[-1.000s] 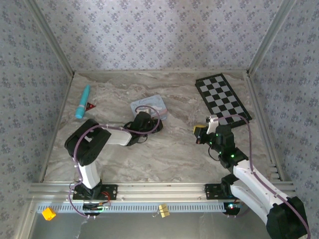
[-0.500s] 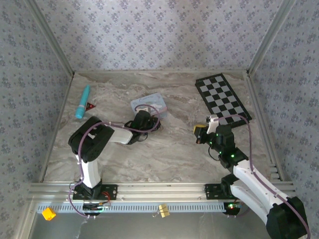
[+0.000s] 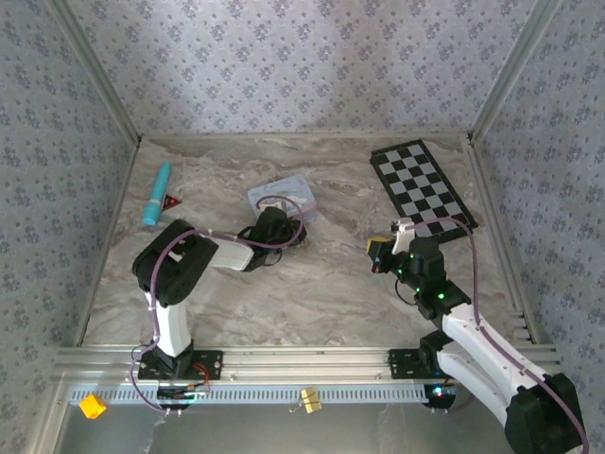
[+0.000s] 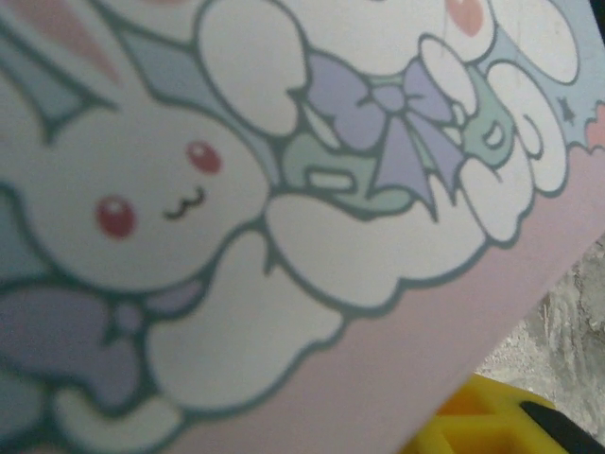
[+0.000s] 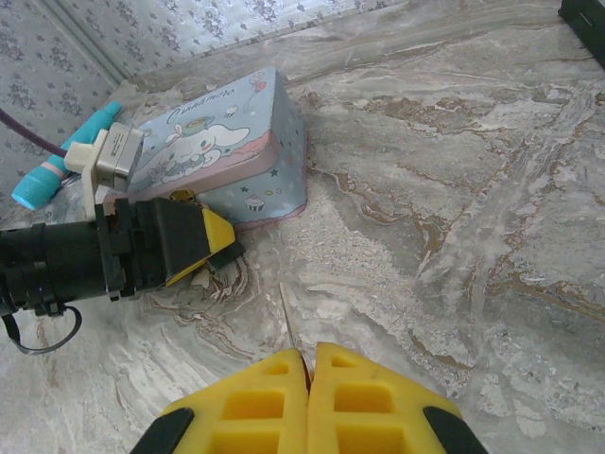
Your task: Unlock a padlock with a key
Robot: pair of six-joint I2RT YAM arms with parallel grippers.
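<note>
The padlock lies on the front rail. A pale blue cartoon-printed tin (image 3: 281, 196) lies mid-table, and its bunny print is close up in the left wrist view (image 4: 284, 189). My left gripper (image 3: 286, 225) presses against the tin's near corner. One yellow finger (image 4: 468, 421) pokes out beneath the tin's edge. In the right wrist view the left gripper (image 5: 194, 219) sits at the corner of the tin (image 5: 213, 156). Its jaws stand partly open. My right gripper (image 3: 380, 253) (image 5: 310, 364) hovers over the marble, shut on a key whose thin blade (image 5: 287, 320) sticks forward.
A teal cylinder (image 3: 158, 192) and a small red-and-black triangle (image 3: 172, 200) lie at the back left. A black-and-white checkerboard (image 3: 423, 186) lies at the back right. Papered walls close in three sides of the marble table (image 3: 321, 284).
My left arm has pushed further in at the tin, which has shifted slightly back, and its jaws have narrowed. The right arm and key have stayed still.
</note>
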